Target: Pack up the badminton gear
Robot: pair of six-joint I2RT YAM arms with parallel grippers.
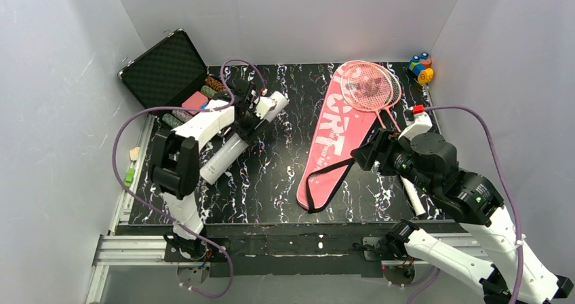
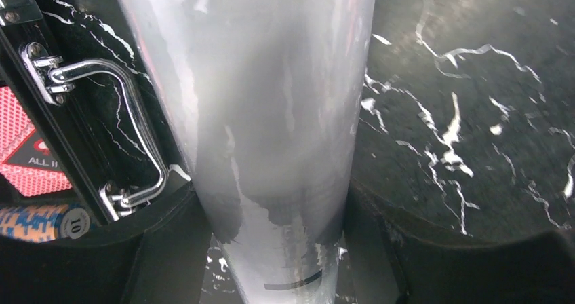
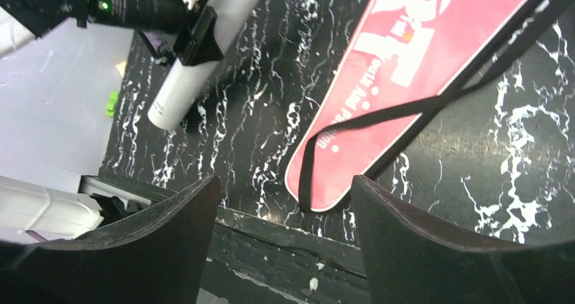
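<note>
My left gripper (image 1: pixel 245 119) is shut on the long white tube (image 1: pixel 227 151), which slants across the left of the mat; in the left wrist view the tube (image 2: pixel 271 114) fills the gap between both fingers (image 2: pixel 163 250). The pink "SPORT" cover (image 1: pixel 332 134) lies flat mid-table, its black strap (image 1: pixel 324 182) looped at the near end. Two pink-framed rackets (image 1: pixel 369 85) rest with their heads on the cover's wide far end; a white handle (image 1: pixel 414 199) shows beside my right arm. My right gripper (image 1: pixel 361 156) hovers open by the cover's right edge with nothing between its fingers (image 3: pixel 169 236).
An open black case of poker chips (image 1: pixel 169 73) stands at the far left, its metal handle (image 2: pixel 135 127) close beside the tube. A small multicoloured toy (image 1: pixel 420 67) sits in the far right corner. The mat's near edge (image 3: pixel 291 226) shows in the right wrist view.
</note>
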